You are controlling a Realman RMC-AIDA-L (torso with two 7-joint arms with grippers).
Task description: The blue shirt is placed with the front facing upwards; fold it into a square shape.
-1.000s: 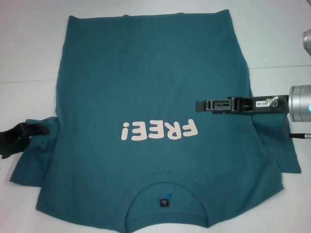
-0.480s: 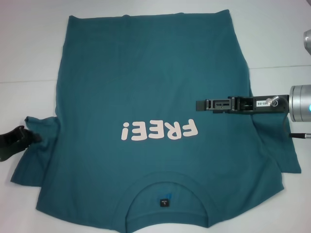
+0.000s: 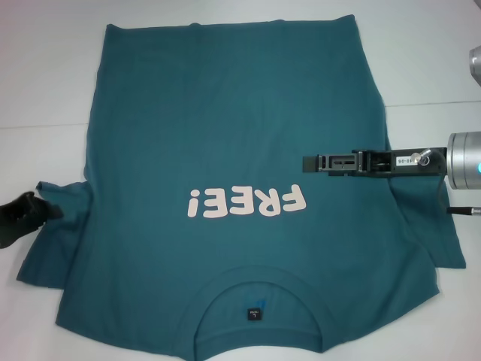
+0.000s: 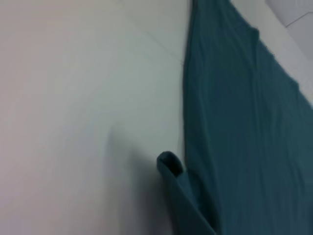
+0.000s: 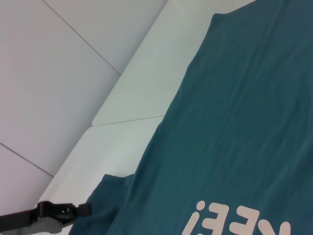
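We see the blue shirt [image 3: 233,180] lying flat on the white table [image 3: 45,83], front side up, with its pink "FREE!" letters [image 3: 248,203] showing and the collar [image 3: 259,297] closest to us; the left gripper [image 3: 22,214] is at the tip of the shirt's left sleeve [image 3: 52,241], and we cannot tell if it is pinching the cloth; the right gripper [image 3: 319,162] hangs over the right side of the shirt, and its fingers are wide open with nothing in them.
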